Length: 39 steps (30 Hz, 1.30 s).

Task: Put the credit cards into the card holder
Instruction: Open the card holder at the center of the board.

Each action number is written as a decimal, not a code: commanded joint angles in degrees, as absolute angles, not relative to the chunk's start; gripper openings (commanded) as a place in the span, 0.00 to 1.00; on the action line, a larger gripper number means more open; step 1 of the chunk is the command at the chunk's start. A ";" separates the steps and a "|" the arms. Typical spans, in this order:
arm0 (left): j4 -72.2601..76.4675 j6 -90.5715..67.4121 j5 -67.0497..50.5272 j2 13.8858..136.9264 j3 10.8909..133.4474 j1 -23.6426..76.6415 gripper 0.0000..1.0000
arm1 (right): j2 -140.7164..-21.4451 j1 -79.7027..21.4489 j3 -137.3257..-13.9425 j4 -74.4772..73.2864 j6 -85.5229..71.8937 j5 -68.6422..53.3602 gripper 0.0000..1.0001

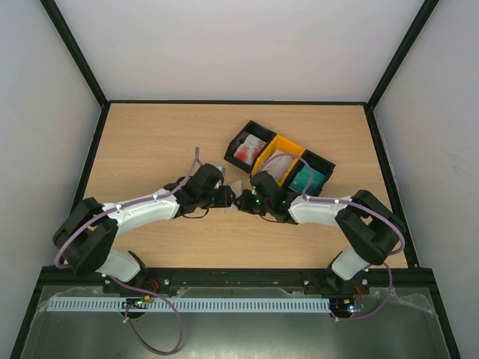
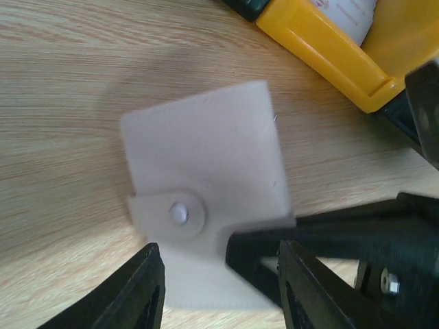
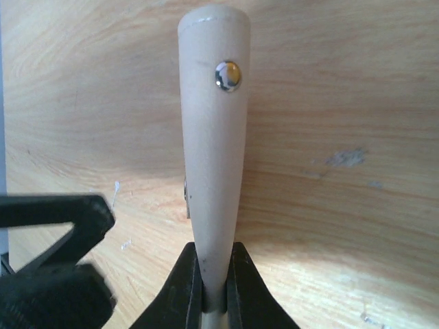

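Grip on the small beige-tan folding card holder: one arm only

Clamped on one edge, the right gripper holds it just off the near side of the yellow plastic bin. The left gripper stands apart astride the opposite edge, pressing nothing (probably freed to work the snap tab). Snapped closed, the holder runs straight out from the right fingers, seen edge-on from that wrist.

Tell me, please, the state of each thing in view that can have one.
card holder: folded, clamped at one edge by the right gripper.
right gripper: shut on the card holder.
left gripper: open, gripping nothing.
credit cards: lying in the bins.
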<state>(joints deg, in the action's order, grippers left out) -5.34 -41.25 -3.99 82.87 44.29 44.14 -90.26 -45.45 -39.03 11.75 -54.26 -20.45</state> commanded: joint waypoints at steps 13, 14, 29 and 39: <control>-11.15 -42.83 -4.30 92.79 46.30 43.41 0.32 | -88.75 -48.69 -41.39 7.53 -52.46 -18.66 0.02; -11.50 -42.76 -3.86 93.07 46.25 43.42 0.31 | -88.83 -48.68 -41.47 7.49 -52.49 -18.60 0.02; -22.46 -43.20 15.69 93.17 48.73 43.18 0.20 | -89.60 -48.69 -44.80 -2.42 -51.71 -13.01 0.02; -17.24 -42.58 5.24 84.97 47.81 41.44 0.38 | -89.38 -48.69 -44.09 0.02 -52.60 -15.66 0.02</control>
